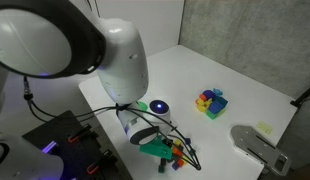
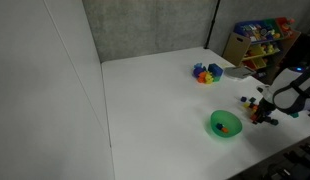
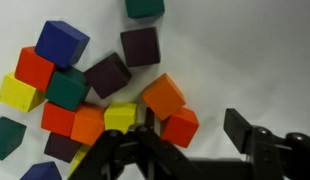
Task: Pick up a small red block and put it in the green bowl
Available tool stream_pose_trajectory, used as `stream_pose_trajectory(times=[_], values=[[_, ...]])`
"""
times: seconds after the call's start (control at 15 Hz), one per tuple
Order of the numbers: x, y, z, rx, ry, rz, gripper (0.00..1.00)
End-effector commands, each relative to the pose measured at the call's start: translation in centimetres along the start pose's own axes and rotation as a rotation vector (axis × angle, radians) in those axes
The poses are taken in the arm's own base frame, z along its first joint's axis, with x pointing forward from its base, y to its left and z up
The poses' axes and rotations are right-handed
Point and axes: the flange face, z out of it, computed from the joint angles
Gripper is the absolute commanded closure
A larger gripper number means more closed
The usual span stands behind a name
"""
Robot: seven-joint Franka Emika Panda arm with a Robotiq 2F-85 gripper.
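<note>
Lab-like room: white table (image 2: 155,100), grey partition (image 2: 145,25), toy shelf (image 2: 257,42).

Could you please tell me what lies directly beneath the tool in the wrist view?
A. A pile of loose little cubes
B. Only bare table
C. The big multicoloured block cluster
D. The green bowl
A: the wrist view shows the open tool above a pile of loose little cubes, with a small red block between its fingers, while the green bowl sits off to the side in an exterior view.
</note>
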Motion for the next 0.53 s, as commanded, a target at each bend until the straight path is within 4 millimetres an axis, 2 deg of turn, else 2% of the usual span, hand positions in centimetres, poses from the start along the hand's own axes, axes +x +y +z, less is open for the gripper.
stream_pose_trajectory(times=[0.0, 0.27, 0.33, 0.47], values=[[0.1, -0.2, -1.0, -0.019, -0.001, 0.007, 0.60], [0.9, -0.6, -2.1, -0.032, 0.011, 0.023, 0.91], [1.5, -0.9, -2.7, -0.040, 0.018, 0.026, 0.93], [2.8, -1.9, -4.0, -0.052, 0.032, 0.031, 0.90]])
